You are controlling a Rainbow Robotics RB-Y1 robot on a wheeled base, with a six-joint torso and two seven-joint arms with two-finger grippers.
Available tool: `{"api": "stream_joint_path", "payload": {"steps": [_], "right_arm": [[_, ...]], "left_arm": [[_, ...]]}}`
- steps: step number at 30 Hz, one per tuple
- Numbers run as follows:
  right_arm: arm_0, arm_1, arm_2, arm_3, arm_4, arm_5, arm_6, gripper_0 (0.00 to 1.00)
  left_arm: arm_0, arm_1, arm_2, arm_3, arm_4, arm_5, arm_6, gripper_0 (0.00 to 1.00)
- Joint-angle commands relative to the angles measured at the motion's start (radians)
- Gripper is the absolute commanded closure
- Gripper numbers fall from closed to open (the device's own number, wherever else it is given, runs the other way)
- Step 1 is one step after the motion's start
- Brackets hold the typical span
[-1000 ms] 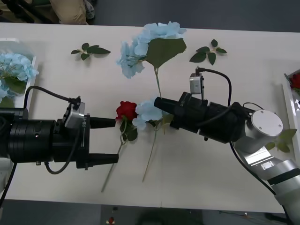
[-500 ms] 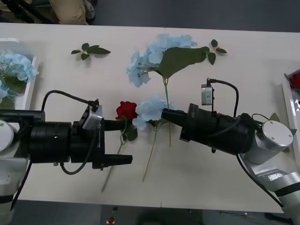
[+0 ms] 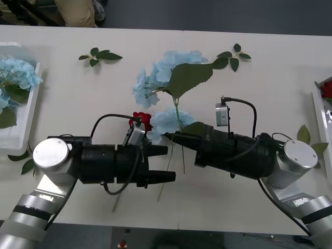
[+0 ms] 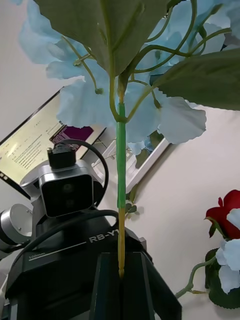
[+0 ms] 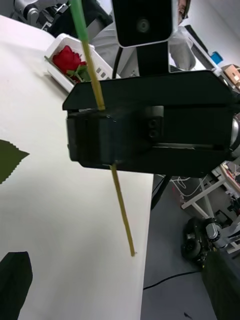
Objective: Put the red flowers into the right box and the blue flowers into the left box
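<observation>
My right gripper (image 3: pixel 170 136) is clamped on the thin stem of a blue flower (image 3: pixel 155 78), lifted off the table (image 3: pixel 259 78); in my right wrist view the two black fingers (image 4: pixel 107 285) press together with the stem rising straight between them to the pale blue petals (image 4: pixel 82 102) and broad green leaves. From my left wrist view that same stem (image 5: pixel 87 47) enters the top of the right gripper's black block (image 5: pixel 150 125) and its yellowish tail pokes out below, above the tabletop.

My left gripper (image 3: pixel 165 163) hangs just beside it, jaws spread wide with nothing between them, tips pointing at the right gripper.

Between and behind the two grippers lie a red flower (image 3: pixel 141 119) and another blue cluster (image 3: pixel 167 122), touching each other on the table. A loose leaf sprig (image 3: pixel 99 56) sits near the far edge on the left, another (image 3: pixel 231 57) on the right.

The left box (image 3: pixel 26 124) at the table's left end holds blue flowers (image 3: pixel 18 72). The right box (image 3: pixel 317 104) shows at the right edge, with a red bloom (image 3: pixel 327 89) in it.
</observation>
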Motion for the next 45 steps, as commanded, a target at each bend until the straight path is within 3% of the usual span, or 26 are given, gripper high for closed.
{"api": "stream_joint_path", "payload": {"steps": [1,8,9,10,11,34,35,38,40,45], "right_arm": [[0.001,0.012,-0.001,-0.011,-0.006,-0.004,0.008,1.0],[-0.005,0.017,-0.001,-0.011,-0.006,-0.013,0.008,1.0],[-0.005,0.017,-0.001,-0.011,-0.006,-0.013,0.008,1.0],[-0.005,0.017,-0.001,-0.013,-0.006,-0.015,0.008,1.0],[-0.005,0.018,-0.001,-0.011,-0.006,-0.015,0.008,1.0],[-0.01,0.023,-0.001,-0.011,-0.006,-0.015,0.008,1.0],[-0.01,0.023,0.001,-0.011,-0.006,-0.018,0.008,0.74],[-0.014,0.023,-0.007,-0.011,-0.006,-0.024,0.008,0.13],[-0.019,0.023,-0.016,-0.011,-0.006,-0.024,0.008,0.0],[-0.031,0.023,-0.019,-0.011,-0.006,-0.024,0.008,0.0]], "left_arm": [[-0.035,-0.002,-0.063,0.038,0.057,-0.063,-0.064,0.0],[-0.067,-0.002,-0.187,0.047,0.115,-0.211,-0.064,0.02],[-0.072,-0.002,-0.206,0.048,0.131,-0.235,-0.064,0.41],[-0.073,-0.002,-0.218,0.047,0.141,-0.252,-0.064,0.87],[-0.073,-0.002,-0.221,0.048,0.143,-0.26,-0.064,0.99],[-0.072,-0.005,-0.216,0.047,0.186,-0.272,-0.064,1.0],[-0.072,-0.004,-0.215,0.048,0.189,-0.272,-0.064,1.0],[-0.07,-0.002,-0.212,0.047,0.207,-0.272,-0.064,1.0],[-0.07,0.003,-0.21,0.047,0.226,-0.272,-0.064,1.0],[-0.067,0.029,-0.195,0.048,0.259,-0.272,-0.064,1.0]]}}
